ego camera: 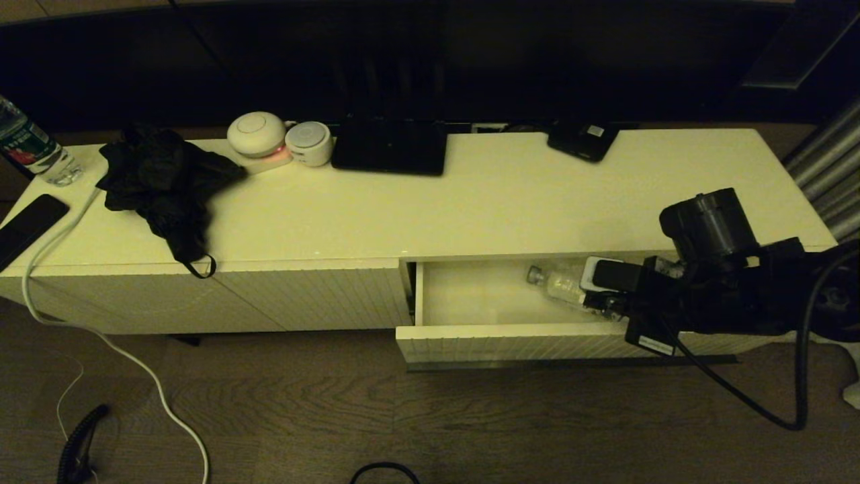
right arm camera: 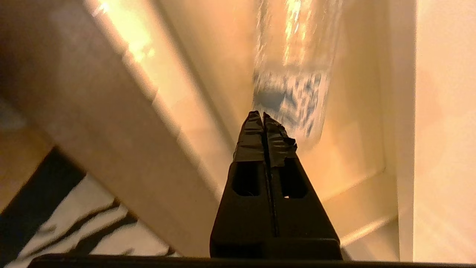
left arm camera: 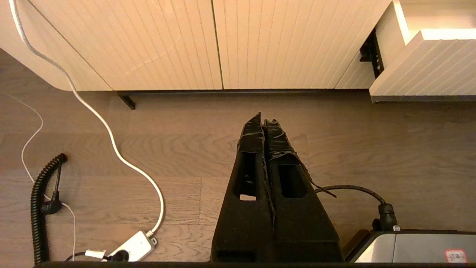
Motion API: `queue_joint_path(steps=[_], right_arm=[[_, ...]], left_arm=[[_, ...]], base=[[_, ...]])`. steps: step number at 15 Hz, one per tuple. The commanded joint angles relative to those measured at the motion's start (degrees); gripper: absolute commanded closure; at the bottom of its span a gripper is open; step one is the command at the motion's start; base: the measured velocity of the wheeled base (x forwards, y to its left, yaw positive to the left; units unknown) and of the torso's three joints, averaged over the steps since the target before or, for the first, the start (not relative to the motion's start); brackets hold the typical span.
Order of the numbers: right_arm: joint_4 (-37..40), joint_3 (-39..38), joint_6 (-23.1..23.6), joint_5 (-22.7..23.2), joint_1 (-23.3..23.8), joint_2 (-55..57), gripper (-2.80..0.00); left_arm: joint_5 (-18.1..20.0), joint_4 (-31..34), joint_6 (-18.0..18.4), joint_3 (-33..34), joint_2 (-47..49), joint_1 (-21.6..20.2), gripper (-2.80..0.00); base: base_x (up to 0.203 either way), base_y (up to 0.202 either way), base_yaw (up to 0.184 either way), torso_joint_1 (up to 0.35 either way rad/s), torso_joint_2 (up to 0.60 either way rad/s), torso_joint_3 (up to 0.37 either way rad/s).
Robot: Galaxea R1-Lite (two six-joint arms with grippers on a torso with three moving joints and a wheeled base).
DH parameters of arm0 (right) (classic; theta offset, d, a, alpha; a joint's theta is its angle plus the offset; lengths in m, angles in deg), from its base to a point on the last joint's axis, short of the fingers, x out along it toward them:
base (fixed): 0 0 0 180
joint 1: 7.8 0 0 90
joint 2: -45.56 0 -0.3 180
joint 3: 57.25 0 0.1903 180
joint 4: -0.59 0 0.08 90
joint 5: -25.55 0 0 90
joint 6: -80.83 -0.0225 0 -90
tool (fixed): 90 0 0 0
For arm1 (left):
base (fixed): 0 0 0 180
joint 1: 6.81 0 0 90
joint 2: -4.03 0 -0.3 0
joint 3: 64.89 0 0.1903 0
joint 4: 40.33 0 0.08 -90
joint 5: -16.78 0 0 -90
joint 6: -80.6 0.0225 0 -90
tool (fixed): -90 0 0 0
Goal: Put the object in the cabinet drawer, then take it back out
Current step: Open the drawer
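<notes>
The cabinet drawer [ego camera: 510, 341] stands pulled out at the right of the cream cabinet [ego camera: 484, 202]. The clear bottle [ego camera: 561, 286] lies on its side inside, grey cap pointing left. My right gripper [ego camera: 592, 301] reaches down into the drawer from the right, at the bottle's right end. In the right wrist view this gripper [right arm camera: 263, 113] is shut with nothing between its fingers, and the bottle [right arm camera: 293, 74] lies just beyond the tips. My left gripper [left arm camera: 263, 117] is shut and hangs parked above the wooden floor in front of the cabinet.
On the cabinet top are a green-and-red labelled bottle [ego camera: 30, 148], a black cloth [ego camera: 161, 178], a phone [ego camera: 27, 225], two white round devices [ego camera: 256, 133], and flat black items [ego camera: 390, 146] at the back. A white cable [ego camera: 101, 336] trails over the floor.
</notes>
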State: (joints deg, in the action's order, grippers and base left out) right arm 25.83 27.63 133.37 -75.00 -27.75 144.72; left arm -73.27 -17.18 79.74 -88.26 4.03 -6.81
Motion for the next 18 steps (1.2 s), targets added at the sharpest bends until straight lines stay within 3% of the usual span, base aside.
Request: queue_joint_path(steps=[1, 5, 12, 18], right_arm=[[-2.42, 0.78, 0.29, -0.08, -0.05, 3.59, 0.0], [-2.75, 1.98, 0.29, -0.08, 0.35, 5.07, 0.0], [-1.29, -3.85, 0.29, 0.31, -0.51, 2.63, 0.0], [10.65, -6.64, 0.89, 3.39, -0.59, -1.05, 0.0]], left_arm=[[-0.04, -0.04, -0.03, 0.02, -0.09, 0.0, 0.0], [-0.04, -0.04, -0.03, 0.03, -0.09, 0.0, 0.0], [-0.04, -0.04, -0.03, 0.08, -0.09, 0.0, 0.0], [-0.04, -0.04, -0.03, 0.09, -0.09, 0.0, 0.0]], base=[[0.0, 0.0, 0.0, 0.0, 0.0, 0.0], [0.0, 0.0, 0.0, 0.0, 0.0, 0.0], [0.0, 0.0, 0.0, 0.0, 0.0, 0.0], [0.0, 0.0, 0.0, 0.0, 0.0, 0.0]])
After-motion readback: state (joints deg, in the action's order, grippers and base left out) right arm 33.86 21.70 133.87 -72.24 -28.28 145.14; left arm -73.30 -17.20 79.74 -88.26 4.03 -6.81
